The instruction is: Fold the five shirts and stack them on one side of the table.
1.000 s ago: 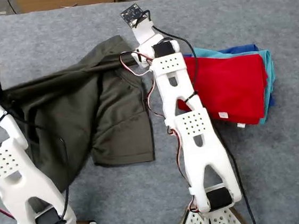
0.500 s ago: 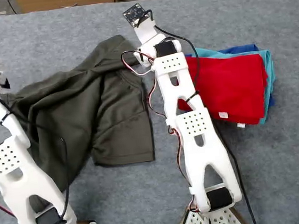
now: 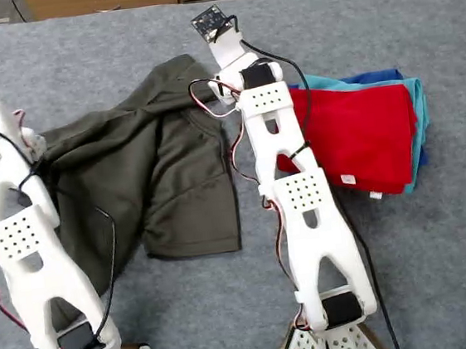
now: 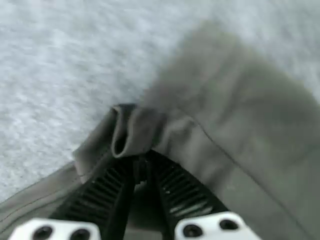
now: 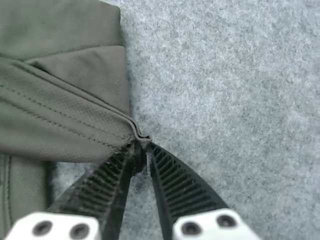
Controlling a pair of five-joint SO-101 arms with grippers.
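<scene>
- High view took in a grey felt-covered table (image 3: 443,269) that ran from edge to edge of the frame.
- A crumpled olive-green short-sleeved shirt (image 3: 166,173) lay across the centre-left of the frame. It was partly doubled over itself, and one edge ran up toward the upper centre.
- Two white plastic arms rose from the bottom edge. The left arm (image 3: 24,246) ran up the left side, over the olive shirt's left part. The right arm (image 3: 298,201) ran up the centre, between the olive shirt and the folded pile.
- A folded red shirt (image 3: 363,140) sat at centre right on top of a folded teal shirt (image 3: 417,105) and a folded blue shirt (image 3: 377,77). The edges of those two showed along the pile's upper and right sides.
- The left gripper (image 4: 142,165), seen in the left wrist view, was clamped on a rolled fold of the olive shirt's edge, with its ribbed black fingers pressed together on the cloth.
- The right gripper (image 5: 141,150), seen in the right wrist view, was pinched tight on a stitched corner of the olive shirt, just over the grey felt.
</scene>
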